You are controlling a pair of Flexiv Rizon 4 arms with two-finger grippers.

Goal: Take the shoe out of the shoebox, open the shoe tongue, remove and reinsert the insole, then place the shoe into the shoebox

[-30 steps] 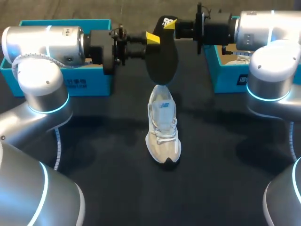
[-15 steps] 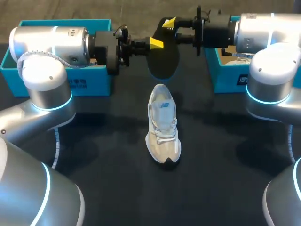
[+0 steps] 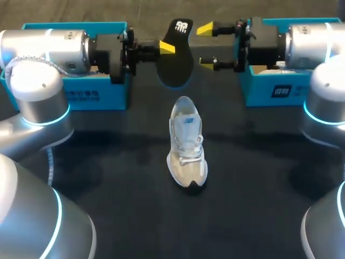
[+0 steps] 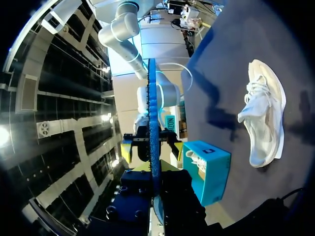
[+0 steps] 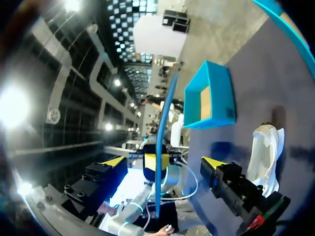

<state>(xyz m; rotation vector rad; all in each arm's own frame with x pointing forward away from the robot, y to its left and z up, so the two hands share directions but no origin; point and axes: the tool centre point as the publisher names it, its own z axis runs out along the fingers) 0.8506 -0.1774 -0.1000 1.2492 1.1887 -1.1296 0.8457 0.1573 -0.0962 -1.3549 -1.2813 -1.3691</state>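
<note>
Left gripper (image 3: 168,49) pinches the black insole (image 3: 176,63) up in the air, right gripper (image 3: 207,46) hangs spread wide just beside it, white shoe (image 3: 187,143) stands on the table.

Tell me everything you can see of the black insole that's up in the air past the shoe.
The black foam-looking insole hangs in the air beyond the white sneaker, clear of it. It is upright with its heel end up, and that end bears a white logo. Edge-on in the wrist views, its edge looks blue. The left gripper is shut on one long side. The right gripper is open beside the other, not touching.
</note>
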